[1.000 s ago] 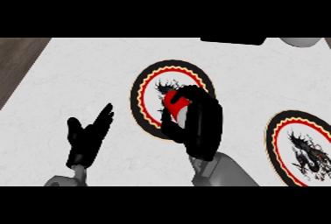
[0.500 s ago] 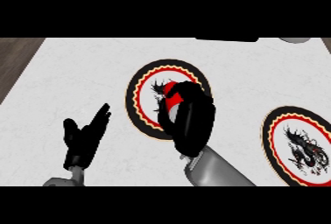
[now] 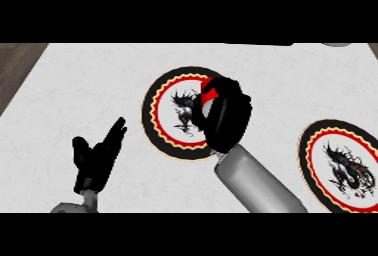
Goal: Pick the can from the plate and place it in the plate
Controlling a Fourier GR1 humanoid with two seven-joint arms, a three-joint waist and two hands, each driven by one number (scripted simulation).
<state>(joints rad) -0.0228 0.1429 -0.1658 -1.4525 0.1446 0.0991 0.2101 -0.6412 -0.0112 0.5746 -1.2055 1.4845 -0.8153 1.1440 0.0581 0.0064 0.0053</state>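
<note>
Matt white counter point(image 3: 88, 90), glossy patterned plates point(image 3: 156, 107), smooth grey metal-looking forearm point(image 3: 258, 182).

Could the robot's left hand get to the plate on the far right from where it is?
Probably not easily: the left hand rests open at the lower left, and the right forearm and the middle plate lie between it and the right plate.

Below me spreads a pale, off-white marbled surface point(image 3: 81, 90), faintly mottled with grey, filling nearly everything I look down on. Its left edge runs slantwise, from far right toward near left. Past that edge, in the far left corner, I see a strip of dark brown wood-grain floor point(image 3: 16, 62). At the far right edge a small grey rounded shape point(image 3: 337, 44) pokes in, too cut off to identify. The light is even and soft.
</note>
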